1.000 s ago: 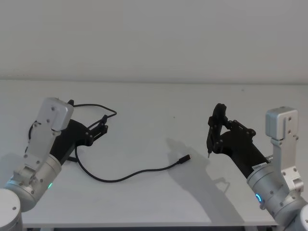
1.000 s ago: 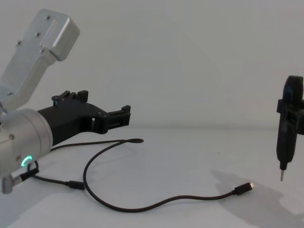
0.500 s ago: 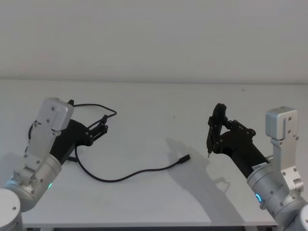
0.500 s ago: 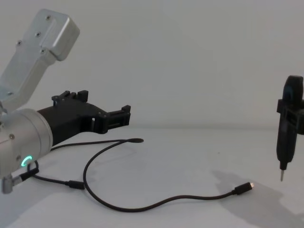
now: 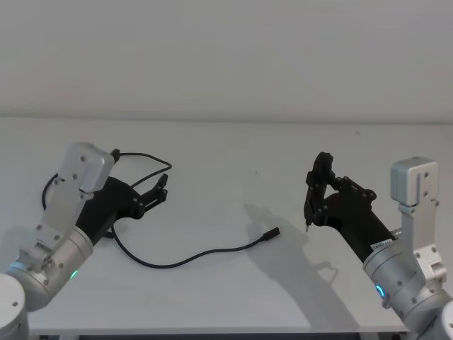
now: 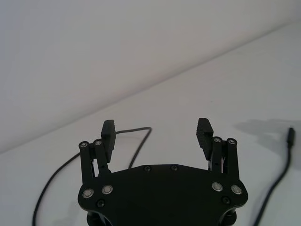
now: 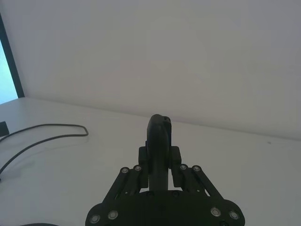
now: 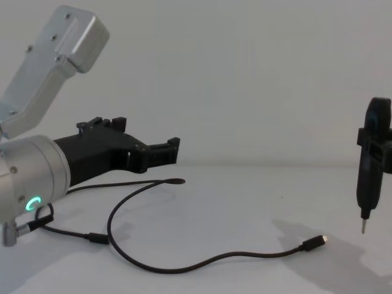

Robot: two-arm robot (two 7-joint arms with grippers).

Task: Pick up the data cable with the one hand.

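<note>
L hand (image 5: pixel 163 188) open above data cable (image 5: pixel 191 258) loop — pre-grasp.
Fingers spread to straddle cord on tabletop (image 5: pixel 233 152); R hand (image 5: pixel 315 193) parked right.

- Left arm (image 5: pixel 68 205): boxy silver link, rounded corners, small screws on its face; thick silver cyl. w/ glowing green ring (image 8: pixel 30 203).
- Left gripper (image 6: pixel 156 129): black, angular, 2 fingers w/ ribbed pads (image 6: pixel 203 129); silver screw heads on linkage & base plate.
- Thin black lead (image 8: pixel 41 216) at the left cyl.
- Right arm (image 5: pixel 416 195): same boxy silver link, screws at corners; silver cyl. w/ blue ring (image 5: pixel 380 290); small white label (image 5: pixel 383 243) on black section.
- Right gripper (image 5: pixel 315 198): black, holding a slim black tool w/ rounded top, thin pointed tip; silver screw heads on linkage.
</note>
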